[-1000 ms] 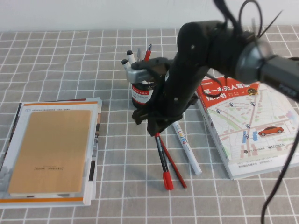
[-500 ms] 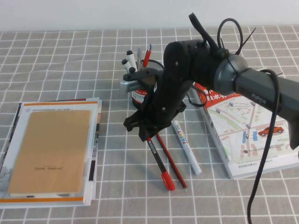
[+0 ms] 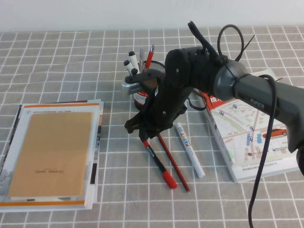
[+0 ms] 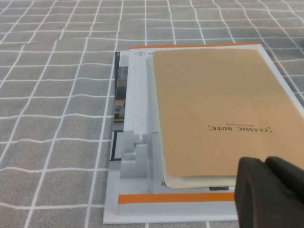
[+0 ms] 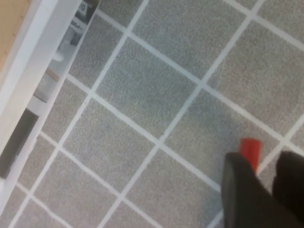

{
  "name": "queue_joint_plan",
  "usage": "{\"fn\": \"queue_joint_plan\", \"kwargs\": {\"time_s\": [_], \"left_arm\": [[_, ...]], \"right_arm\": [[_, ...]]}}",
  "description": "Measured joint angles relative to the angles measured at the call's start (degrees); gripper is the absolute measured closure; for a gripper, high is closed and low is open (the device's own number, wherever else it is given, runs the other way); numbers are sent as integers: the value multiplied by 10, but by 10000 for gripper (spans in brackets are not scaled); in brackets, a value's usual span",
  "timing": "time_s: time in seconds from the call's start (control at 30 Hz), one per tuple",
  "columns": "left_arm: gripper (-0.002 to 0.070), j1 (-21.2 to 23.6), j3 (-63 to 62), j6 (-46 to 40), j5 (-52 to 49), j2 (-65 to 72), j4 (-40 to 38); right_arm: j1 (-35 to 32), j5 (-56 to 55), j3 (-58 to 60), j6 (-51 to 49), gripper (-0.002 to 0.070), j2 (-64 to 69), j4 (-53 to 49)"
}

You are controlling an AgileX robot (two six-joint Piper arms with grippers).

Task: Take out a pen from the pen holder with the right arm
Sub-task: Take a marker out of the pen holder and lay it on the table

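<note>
One stiff, light, slick pen [image 3: 156, 161], best taken mid-barrel, is straddled by the spread right gripper [image 3: 145, 139], 6 o'clock of the holder [image 3: 144, 97]; left gripper [image 4: 266, 166], pressed together, is parked in front of a notebook [image 4: 213, 109].

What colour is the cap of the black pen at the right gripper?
The cap is red, clearest in the high view.

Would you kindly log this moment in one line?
right gripper: low, before pen holder, at red-capped pen | left gripper: in front of notebook
</note>
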State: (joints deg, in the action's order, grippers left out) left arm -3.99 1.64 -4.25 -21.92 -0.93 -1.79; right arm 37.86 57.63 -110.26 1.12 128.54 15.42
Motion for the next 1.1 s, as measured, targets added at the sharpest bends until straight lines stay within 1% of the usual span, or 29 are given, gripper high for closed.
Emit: {"fn": "queue_joint_plan", "kwargs": {"time_s": [0.07, 0.13, 0.33, 0.47, 0.53, 0.6, 0.73, 0.77, 0.87, 1.1], "left_arm": [[678, 0, 0, 0, 0, 0, 0], [678, 0, 0, 0, 0, 0, 0], [678, 0, 0, 0, 0, 0, 0], [678, 0, 0, 0, 0, 0, 0], [678, 0, 0, 0, 0, 0, 0], [678, 0, 0, 0, 0, 0, 0], [678, 0, 0, 0, 0, 0, 0], [678, 0, 0, 0, 0, 0, 0], [678, 0, 0, 0, 0, 0, 0], [678, 0, 0, 0, 0, 0, 0]], "right_arm": [[0, -1, 0, 0, 526, 0, -2], [0, -2, 0, 0, 503, 0, -4], [0, 3, 0, -1, 489, -5, -24], [0, 17, 20, -1, 492, -44, -41], [0, 17, 50, -1, 507, -84, -46], [0, 10, 87, -1, 538, -133, -53], [0, -21, 193, -1, 643, -238, -67], [0, -26, 219, -1, 659, -266, -72], [0, -33, 282, -11, 679, -340, -87], [0, -39, 393, -63, 687, -494, -132]]}}
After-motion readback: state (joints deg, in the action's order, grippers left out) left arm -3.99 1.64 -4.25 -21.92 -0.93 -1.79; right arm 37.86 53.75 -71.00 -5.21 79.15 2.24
